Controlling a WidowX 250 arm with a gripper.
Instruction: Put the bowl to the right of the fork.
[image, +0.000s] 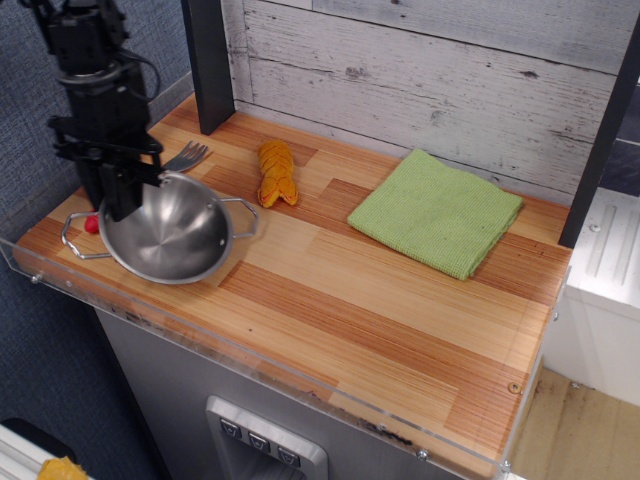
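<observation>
The shiny steel bowl (172, 232) with two wire loop handles is at the front left of the wooden counter. My gripper (120, 196) is shut on its back-left rim. I cannot tell whether the bowl rests on the wood or hangs just above it. The fork lies behind and under the bowl. Its grey tines (188, 155) stick out at the back. A bit of its red handle (92, 224) shows inside the bowl's left wire loop. The rest of the fork is hidden by the bowl and the gripper.
An orange-yellow ridged toy food piece (276, 172) lies just right of the fork's tines. A folded green cloth (437, 211) lies at the back right. A dark post (207, 62) stands at the back left. A clear plastic lip (250, 362) runs along the front edge.
</observation>
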